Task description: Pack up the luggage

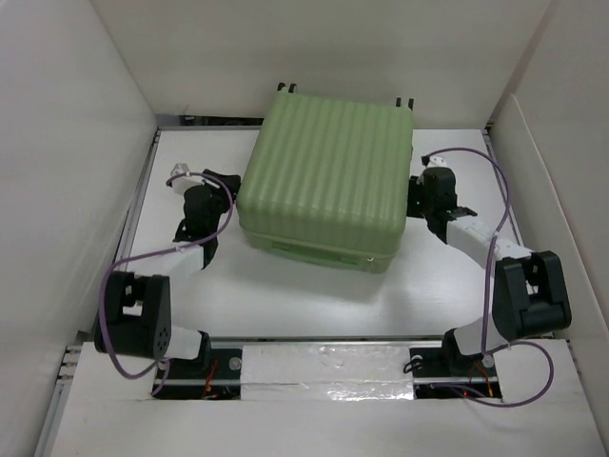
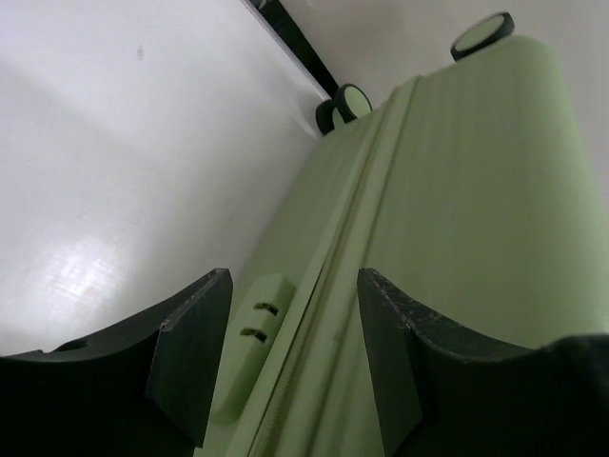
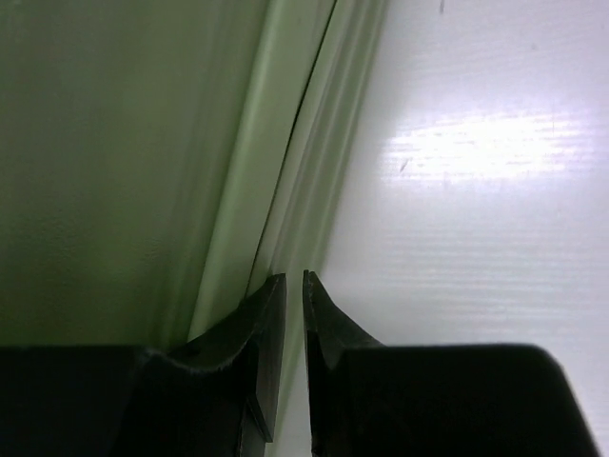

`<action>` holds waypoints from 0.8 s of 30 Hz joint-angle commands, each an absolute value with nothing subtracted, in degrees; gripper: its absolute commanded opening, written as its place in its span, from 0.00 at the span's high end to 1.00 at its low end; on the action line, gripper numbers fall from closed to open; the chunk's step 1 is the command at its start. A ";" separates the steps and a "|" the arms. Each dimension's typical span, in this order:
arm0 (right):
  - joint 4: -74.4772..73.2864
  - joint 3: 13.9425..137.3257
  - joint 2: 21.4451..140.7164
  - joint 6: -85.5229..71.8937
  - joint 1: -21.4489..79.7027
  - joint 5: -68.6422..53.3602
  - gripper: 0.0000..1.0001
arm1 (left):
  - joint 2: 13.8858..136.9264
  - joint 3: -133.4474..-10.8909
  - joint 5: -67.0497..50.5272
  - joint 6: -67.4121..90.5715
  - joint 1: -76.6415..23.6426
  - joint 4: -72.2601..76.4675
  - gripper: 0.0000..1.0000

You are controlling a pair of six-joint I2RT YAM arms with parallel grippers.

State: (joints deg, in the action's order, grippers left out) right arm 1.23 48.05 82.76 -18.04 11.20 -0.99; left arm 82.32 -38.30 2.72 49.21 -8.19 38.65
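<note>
We see the luggage [image 1: 328,176] lying closed, ribbed shell up, at the middle of the table [image 1: 285,305], with its wheels [image 2: 350,99] toward the far side; its contents are hidden. The left gripper [image 2: 295,286], jaws spread, straddles the side seam. The right gripper [image 3: 293,286], jaws almost pressed together with nothing visible between them, points at the opposite seam.
</note>
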 commanded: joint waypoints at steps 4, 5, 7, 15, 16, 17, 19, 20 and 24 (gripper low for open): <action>12.66 59.49 89.47 -17.76 13.19 -17.83 0.79 | 67.78 -23.93 -0.53 49.04 -17.48 38.76 0.47; 13.00 59.94 90.26 -17.75 12.66 -19.23 0.79 | 64.37 -22.34 -0.53 49.48 -17.49 38.76 0.47; 13.71 61.42 90.79 -18.45 11.95 -20.30 0.78 | 61.10 -18.66 -0.53 50.27 -18.72 38.50 0.48; 3.62 72.32 94.04 -15.82 7.92 -22.50 0.59 | 47.39 -15.02 11.06 50.73 -32.67 32.00 0.49; 1.78 72.86 93.26 -15.56 6.00 -22.76 0.53 | 46.76 -16.60 12.03 49.84 -33.74 31.82 0.48; 1.50 72.86 92.12 -15.73 4.76 -22.94 0.50 | 46.06 -17.66 13.26 48.96 -34.62 31.12 0.48; 2.54 68.74 84.42 -16.87 1.33 -23.38 0.45 | 44.48 -22.05 15.55 46.24 -38.40 29.54 0.48; 2.29 67.25 82.11 -17.05 -0.68 -23.64 0.45 | 43.60 -23.02 17.12 45.71 -39.19 28.40 0.48; 1.93 56.02 64.99 -18.10 -2.02 -17.95 0.45 | 38.69 -25.75 21.52 43.34 -40.25 24.70 0.47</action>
